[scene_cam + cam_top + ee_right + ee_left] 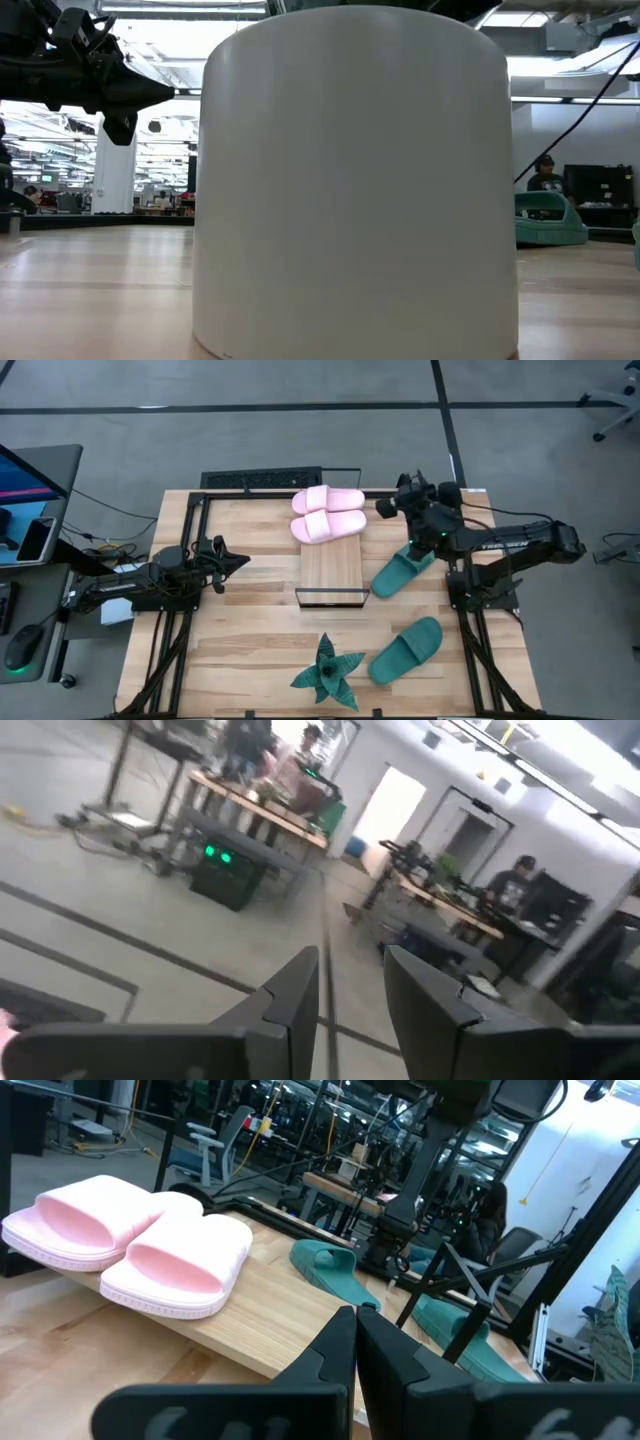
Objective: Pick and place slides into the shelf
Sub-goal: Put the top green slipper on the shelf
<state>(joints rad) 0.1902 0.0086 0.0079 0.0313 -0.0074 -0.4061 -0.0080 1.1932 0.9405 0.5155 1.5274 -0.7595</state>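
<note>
Right hand [385,507] beside pink slides [328,514]

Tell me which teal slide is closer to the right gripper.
The teal slide lying beside the shelf, just below the right gripper in the high view. The other teal slide lies near the table's front edge, beside the spiky green plant.

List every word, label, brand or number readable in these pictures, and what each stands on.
None can be read.
The pink slides, teal slides and shelf show no print.
The left monitor shows only blurred colour.
Room signs behind are too small.
</note>
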